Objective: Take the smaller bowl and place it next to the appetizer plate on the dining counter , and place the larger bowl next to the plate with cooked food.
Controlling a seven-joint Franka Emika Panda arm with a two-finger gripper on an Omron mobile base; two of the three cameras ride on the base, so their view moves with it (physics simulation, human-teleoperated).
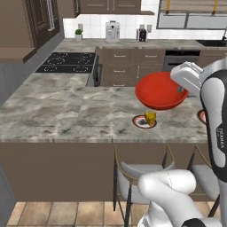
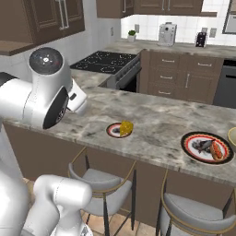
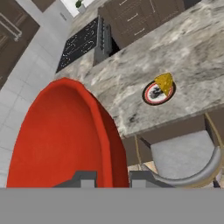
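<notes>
The smaller bowl, glossy red, hangs tilted in the air above the dining counter, just above and behind the appetizer plate with its yellow wedge. My gripper is shut on the bowl's right rim. In the hand view the red bowl looms at the left, its rim pinched by my gripper, and the appetizer plate lies on the counter beyond. The appetizer plate also sits near the counter's front edge in the right base view. At that view's right border, a sliver of the larger bowl peeks in.
A plate with cooked food lies right of the appetizer plate. Grey stools stand under the counter's front. A black cooktop is set into the kitchen counter beyond. My own arm blocks the left of the right base view.
</notes>
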